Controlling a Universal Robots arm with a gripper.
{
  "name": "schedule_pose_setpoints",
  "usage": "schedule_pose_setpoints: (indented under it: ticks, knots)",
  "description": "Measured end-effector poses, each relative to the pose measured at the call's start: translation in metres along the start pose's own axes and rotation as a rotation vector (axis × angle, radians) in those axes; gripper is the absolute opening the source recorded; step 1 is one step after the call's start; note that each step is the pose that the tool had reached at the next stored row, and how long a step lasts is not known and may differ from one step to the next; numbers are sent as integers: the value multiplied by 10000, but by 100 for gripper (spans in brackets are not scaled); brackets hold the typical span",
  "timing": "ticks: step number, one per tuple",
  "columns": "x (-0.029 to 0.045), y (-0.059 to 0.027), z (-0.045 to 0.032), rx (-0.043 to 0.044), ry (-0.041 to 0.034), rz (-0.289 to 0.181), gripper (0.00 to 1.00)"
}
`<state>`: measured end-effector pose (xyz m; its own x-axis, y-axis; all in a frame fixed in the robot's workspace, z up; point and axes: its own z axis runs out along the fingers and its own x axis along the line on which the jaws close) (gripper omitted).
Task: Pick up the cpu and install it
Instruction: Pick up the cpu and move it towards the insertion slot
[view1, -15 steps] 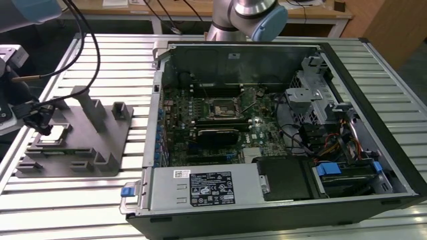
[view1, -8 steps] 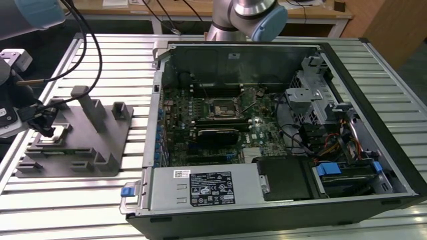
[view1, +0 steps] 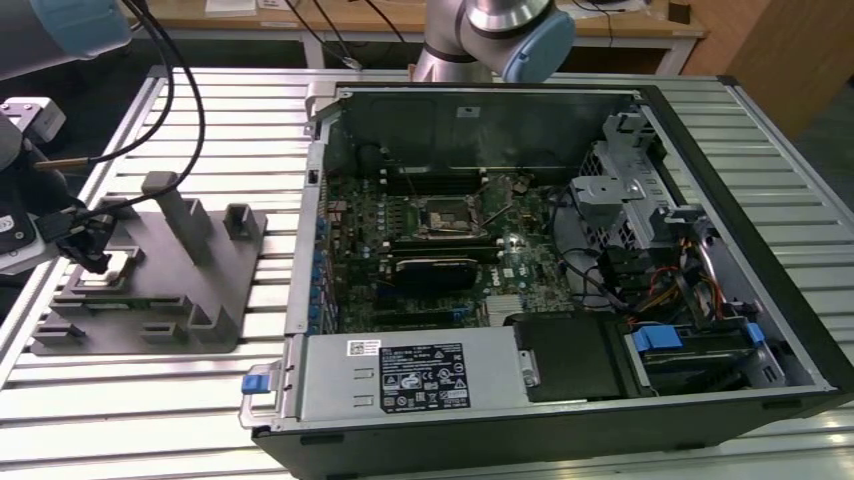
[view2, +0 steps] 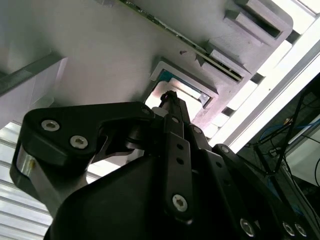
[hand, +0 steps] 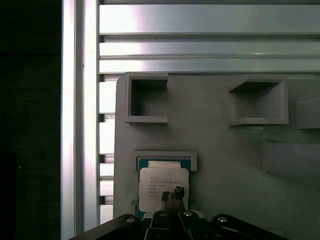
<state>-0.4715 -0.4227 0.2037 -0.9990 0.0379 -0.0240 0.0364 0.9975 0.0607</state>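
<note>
The cpu (hand: 156, 181) is a small square chip with a pale silver top, lying flat in a framed pocket of the grey plastic tray (hand: 225, 155). In the exterior view the tray (view1: 180, 300) sits at the left, with the cpu (view1: 120, 262) near its left edge. My gripper (view1: 94, 262) hangs right over that pocket. In both wrist views its fingertips stand close together just above the chip's top, gripper (hand: 172, 193) and gripper (view2: 170, 97). The fingers are shut and hold nothing. Part of the cpu (view2: 155, 96) shows beside the tips.
An open computer case (view1: 747, 300) lies at the exterior view's right, with the motherboard's black socket frame (view1: 441, 215) and a black heatsink block (view1: 434, 270) inside. The tray carries upright posts (view1: 180, 215) and empty pockets (hand: 147, 102). Everything rests on a slatted aluminium table (view1: 134, 400).
</note>
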Motion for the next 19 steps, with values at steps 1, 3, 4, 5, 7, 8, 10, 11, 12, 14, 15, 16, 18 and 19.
schedule_pose_setpoints:
  ticks: [1, 3, 4, 5, 7, 8, 10, 11, 12, 14, 15, 16, 18, 19]
  knots:
    - [0, 0, 0, 0, 0, 0, 11]
    - [0, 1, 0, 0, -1, 0, 24]
    - [0, 1, 0, 0, 0, 1, 24]
    - [0, 1, 0, 0, 0, 0, 29]
    - [0, 2, 0, 0, 0, 0, 35]
    - [0, 2, 0, 0, 0, 0, 41]
    - [0, 2, 0, 0, 0, 0, 47]
    - [0, 2, 0, 0, 0, 0, 53]
    - [0, 2, 0, 0, 1, 0, 53]
    - [0, 3, 0, 0, 1, 0, 59]
    - [0, 4, 5, 0, 0, 0, 59]
    - [2, 11, 26, 0, -1, 2, 59]
    - [2, 22, 43, 1, 1, 1, 59]
    - [3, 29, 55, 0, 0, 1, 59]
